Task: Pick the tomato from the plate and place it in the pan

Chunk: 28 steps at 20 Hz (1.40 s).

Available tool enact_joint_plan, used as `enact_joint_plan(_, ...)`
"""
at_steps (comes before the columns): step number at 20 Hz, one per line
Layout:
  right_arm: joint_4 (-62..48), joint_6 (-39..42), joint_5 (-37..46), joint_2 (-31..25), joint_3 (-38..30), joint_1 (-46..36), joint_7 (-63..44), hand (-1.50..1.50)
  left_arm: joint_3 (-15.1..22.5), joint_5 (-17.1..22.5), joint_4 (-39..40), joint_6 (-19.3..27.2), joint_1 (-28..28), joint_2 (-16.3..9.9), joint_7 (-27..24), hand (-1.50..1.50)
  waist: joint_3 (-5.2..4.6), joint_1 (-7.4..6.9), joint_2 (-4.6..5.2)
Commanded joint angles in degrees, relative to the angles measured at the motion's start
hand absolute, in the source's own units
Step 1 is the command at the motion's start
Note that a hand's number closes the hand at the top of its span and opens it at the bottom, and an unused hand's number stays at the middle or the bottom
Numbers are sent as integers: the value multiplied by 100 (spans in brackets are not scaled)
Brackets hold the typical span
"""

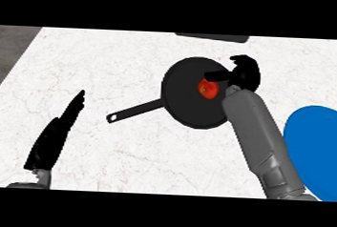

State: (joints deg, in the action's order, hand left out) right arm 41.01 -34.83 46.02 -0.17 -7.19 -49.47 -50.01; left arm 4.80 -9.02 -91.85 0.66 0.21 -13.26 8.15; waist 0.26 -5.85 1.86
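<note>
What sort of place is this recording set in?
Likely a kitchen counter: a pale marbled worktop carries a black pan with a tomato in it, and a blue plate.

The blue plate (318,150) is cut off by the right edge, and the right forearm (255,133) hides part of the pan (186,94).

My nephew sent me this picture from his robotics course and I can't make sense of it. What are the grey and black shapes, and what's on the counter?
You look steeply down from the robot's head at a pale counter. The grey shapes are its forearms, ending in black hands. The left hand rests open at the lower left, holding nothing. The right hand reaches over a black pan, with a red tomato just by its fingers; whether it grips the tomato is unclear. The blue plate at the right edge shows nothing on it.
</note>
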Motion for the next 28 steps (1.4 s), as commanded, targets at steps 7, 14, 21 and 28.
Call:
enact_joint_plan(7, -517, -2937, -409, 16, -233, -416, 1165, -150, -88, 26, 204, -33, -83, -3, -89, 0, -14, 46, -5)
enact_joint_plan(14, -360, -4162, -468, 16, -667, -51, 1361, -150, -217, -63, 87, 131, 245, -32, -26, 0, -24, 430, -161)
enact_joint_plan(21, 1330, -4491, -787, 15, 602, 1821, 1508, -150, -544, 121, -14, 34, 383, -204, 64, 0, -30, 665, -269)
enact_joint_plan(28, 3575, -4113, -240, 16, 1254, 4233, 1492, -150, -589, 214, -132, 17, 772, -118, -192, 0, -40, 787, -279)
